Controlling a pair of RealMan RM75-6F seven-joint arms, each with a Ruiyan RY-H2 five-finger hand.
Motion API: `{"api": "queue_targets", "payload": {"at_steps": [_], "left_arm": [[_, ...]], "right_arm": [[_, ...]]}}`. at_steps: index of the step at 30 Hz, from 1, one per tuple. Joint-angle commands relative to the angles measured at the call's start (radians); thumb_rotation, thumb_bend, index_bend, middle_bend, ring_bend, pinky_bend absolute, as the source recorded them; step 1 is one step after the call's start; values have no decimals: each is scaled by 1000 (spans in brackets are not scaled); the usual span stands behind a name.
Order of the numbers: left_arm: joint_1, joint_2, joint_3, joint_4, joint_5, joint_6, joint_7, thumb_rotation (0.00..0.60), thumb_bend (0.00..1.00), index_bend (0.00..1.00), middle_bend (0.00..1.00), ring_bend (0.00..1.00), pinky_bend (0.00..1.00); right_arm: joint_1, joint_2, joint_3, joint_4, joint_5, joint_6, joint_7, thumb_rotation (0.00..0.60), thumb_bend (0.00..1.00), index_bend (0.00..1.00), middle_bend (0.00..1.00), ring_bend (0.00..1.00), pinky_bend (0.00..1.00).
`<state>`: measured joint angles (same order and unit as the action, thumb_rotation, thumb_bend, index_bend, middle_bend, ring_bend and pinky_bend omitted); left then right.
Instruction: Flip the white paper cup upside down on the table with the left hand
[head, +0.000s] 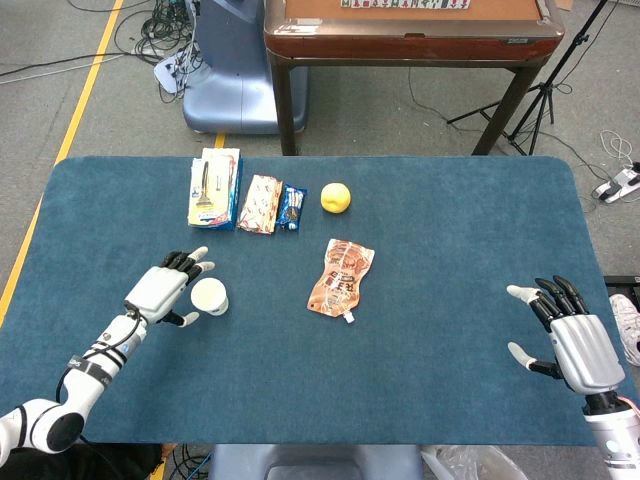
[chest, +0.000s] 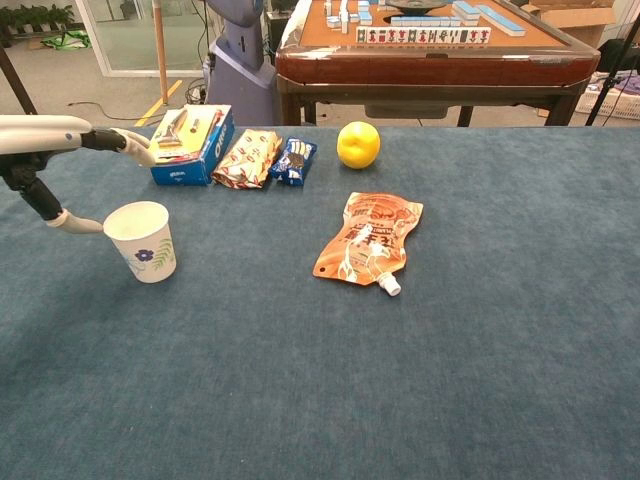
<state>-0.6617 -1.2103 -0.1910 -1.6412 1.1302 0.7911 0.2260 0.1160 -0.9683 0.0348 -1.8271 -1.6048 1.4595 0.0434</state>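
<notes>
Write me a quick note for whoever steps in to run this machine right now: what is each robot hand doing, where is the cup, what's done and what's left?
Left robot hand: open, fingers spread, right beside the paper cup on its left; no grip on it that I can see.
Right robot hand: open, holding nothing, near the table's right edge.
Cup: upright, mouth up, on the blue table, left of the orange pouch.
Done: the left robot hand is at the cup.
Left: grip the cup, turn it over, set it mouth down on the table, let go.
</notes>
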Motion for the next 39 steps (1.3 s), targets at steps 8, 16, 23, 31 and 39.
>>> {"api": "queue_targets", "payload": {"at_steps": [8, 16, 23, 31, 39], "left_arm": [[-74, -47, 37, 44, -141, -44, 100, 600, 205, 138, 0, 0, 0], [-103, -57, 63, 41, -217, -35, 138, 600, 205, 141, 0, 0, 0], [-106, -97, 66, 86, -201, -16, 99, 600, 205, 242, 0, 0, 0], [-102, -134, 60, 138, -170, -9, 31, 600, 205, 327, 0, 0, 0], [-80, -130, 15, 130, -132, -51, -171, 600, 206, 342, 0, 0, 0]], "right_arm": [[-6, -5, -3, 25, 7, 5, 27, 600, 225, 231, 269, 103, 78], [-7, -11, -4, 39, 11, 1, 38, 600, 224, 231, 269, 103, 78], [-9, -11, -5, 43, 16, 2, 42, 600, 225, 231, 269, 103, 78], [-13, -10, -6, 46, 18, 5, 46, 600, 223, 231, 269, 103, 78], [-16, -8, -6, 48, 20, 8, 48, 600, 225, 231, 269, 103, 78]]}}
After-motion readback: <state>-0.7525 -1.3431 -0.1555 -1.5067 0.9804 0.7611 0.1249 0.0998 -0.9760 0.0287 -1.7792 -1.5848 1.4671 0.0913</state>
